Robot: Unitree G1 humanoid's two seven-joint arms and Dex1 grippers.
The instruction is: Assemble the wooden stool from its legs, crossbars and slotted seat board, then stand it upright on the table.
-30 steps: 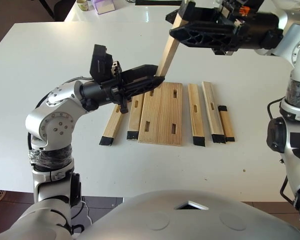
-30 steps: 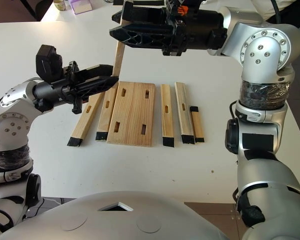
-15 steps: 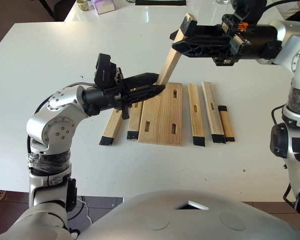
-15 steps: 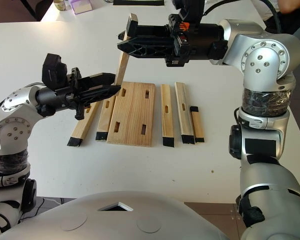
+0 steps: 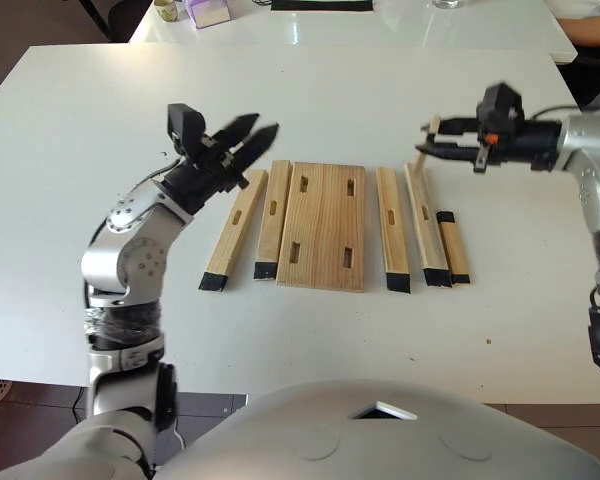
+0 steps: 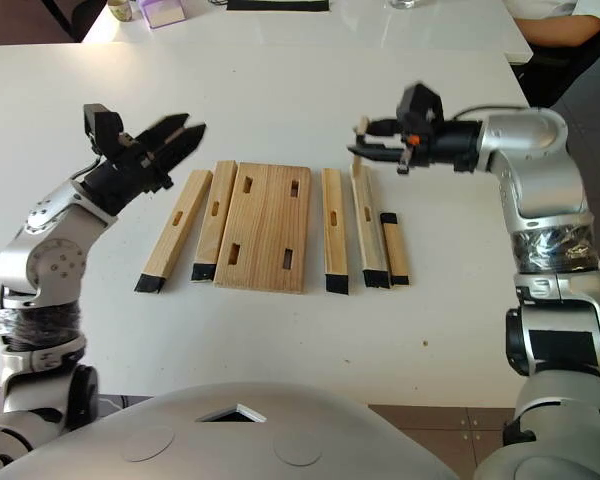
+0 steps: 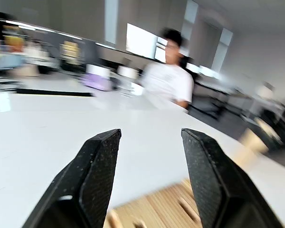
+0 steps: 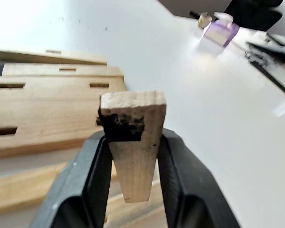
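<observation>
While the right gripper [image 5: 430, 148] is clamping a wooden stick [image 8: 133, 137] between its fingers [image 8: 88, 180] and holding it in the air over the right-hand side of the table [image 5: 100, 120], the left gripper [image 5: 260, 127] is hovering above the table's left half with its jaws partly open and nothing in them. Down in the middle of the table the seat board [image 5: 323, 226] is lying flat, slots up, with two slats [image 5: 235, 228] just beside it toward the left edge and three more lying toward the right edge. That stick is looking like dry, stiff softwood: light, not fragile, not about to bend. The smooth faces are probably offering little friction, though, so a pinch near one end is risking a swivel. I'm judging the best hold to be across the flat faces, close enough to the working end to steer it into a slot.
</observation>
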